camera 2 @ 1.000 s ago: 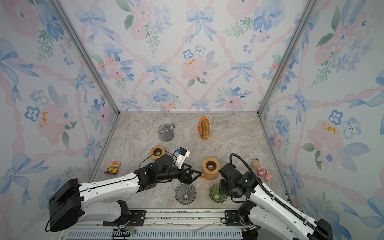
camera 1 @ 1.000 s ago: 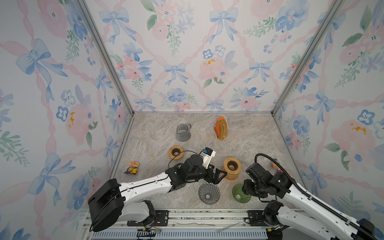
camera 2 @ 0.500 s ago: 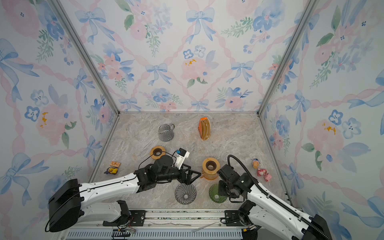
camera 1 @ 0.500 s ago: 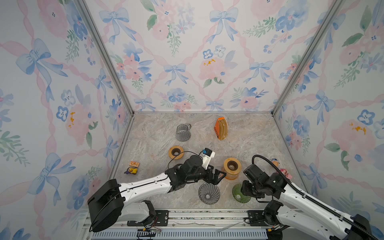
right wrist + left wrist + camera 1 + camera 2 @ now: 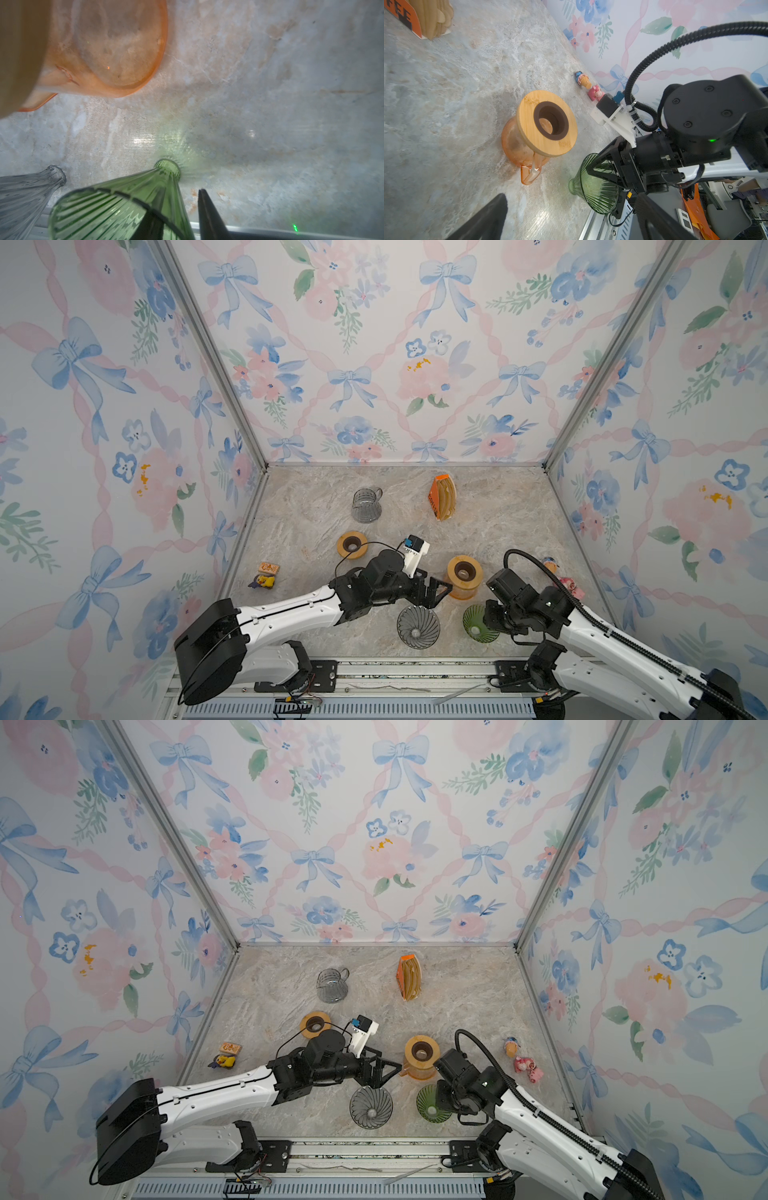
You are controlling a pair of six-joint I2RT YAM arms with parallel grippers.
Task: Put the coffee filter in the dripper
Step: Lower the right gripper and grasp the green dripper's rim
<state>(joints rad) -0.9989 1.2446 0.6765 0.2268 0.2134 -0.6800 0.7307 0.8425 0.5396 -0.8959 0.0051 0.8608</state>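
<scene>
The coffee filters are a tan stack in an orange pack [image 5: 444, 497] [image 5: 409, 977] standing at the back of the table, and its edge shows in the left wrist view [image 5: 431, 18]. A green glass dripper [image 5: 476, 624] [image 5: 430, 1104] [image 5: 596, 187] [image 5: 116, 207] and a grey glass dripper [image 5: 417, 626] [image 5: 370, 1107] sit near the front edge. My right gripper [image 5: 490, 620] [image 5: 179, 192] straddles the green dripper's rim. One finger is inside the cone and the other just outside, with a thin gap showing. My left gripper [image 5: 436, 591] [image 5: 571, 195] hangs open and empty above the grey dripper.
An orange carafe with a wooden lid [image 5: 464, 576] [image 5: 546, 124] stands just behind the drippers. A wooden ring [image 5: 351, 544] and a clear glass carafe [image 5: 365, 506] sit further back. Small toys lie by the left wall [image 5: 266, 576] and the right wall [image 5: 561, 576]. A metal rail [image 5: 415, 668] runs along the front.
My right gripper has come down a little over the green dripper's rim and its jaws have narrowed. The left arm has not moved.
</scene>
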